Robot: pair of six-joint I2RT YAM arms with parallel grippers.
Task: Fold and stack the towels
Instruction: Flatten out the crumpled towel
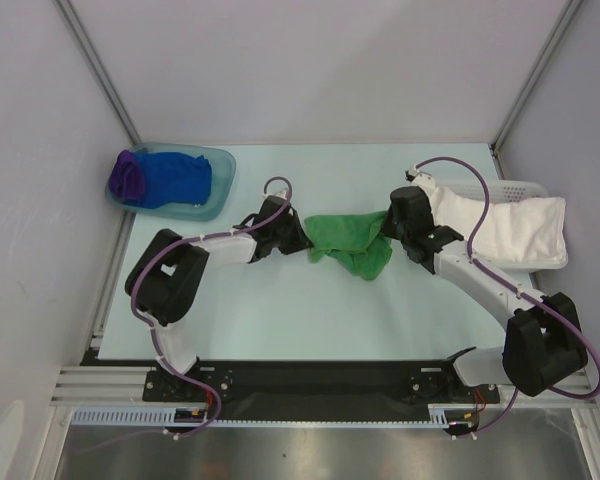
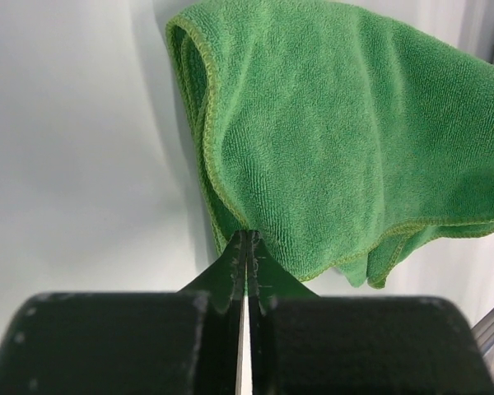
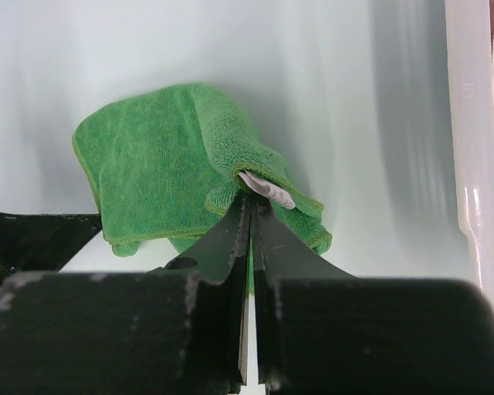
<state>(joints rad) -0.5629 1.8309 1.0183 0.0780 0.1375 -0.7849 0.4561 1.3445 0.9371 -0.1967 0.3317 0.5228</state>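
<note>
Counting from the left, there are three towels: one purple towel (image 1: 128,175), one blue towel (image 1: 180,177) and one green towel (image 1: 351,241). There are also two containers, two arms and one white cloth (image 1: 503,231), all on a pale table (image 1: 280,320).

At the far left stands the translucent teal tub (image 1: 218,190). It holds two of the towels. The purple one is bunched at the tub's left end, and the blue one lies touching it on the right and fills most of the rest.

Right of the tub, the left gripper (image 2: 247,237) reaches toward the middle of the table. Its jaws are pressed together on the left edge of the green towel, pinching the stitched hem where the cloth gathers into a fold.

The green towel is in the middle of the table, well apart from the tub. It is strung between the two grippers, bunched and creased rather than flat, and its near part droops toward the table. I cannot tell whether that part touches the surface.

The right gripper (image 3: 249,197) comes in from the right. Its jaws are clamped on the towel's right end, next to a small white tag (image 3: 268,188) sewn into the hem.

At the far right sits the white slotted basket (image 1: 521,187), near the right gripper. The white cloth lies in it, piled high and spilling over its right rim.
</note>
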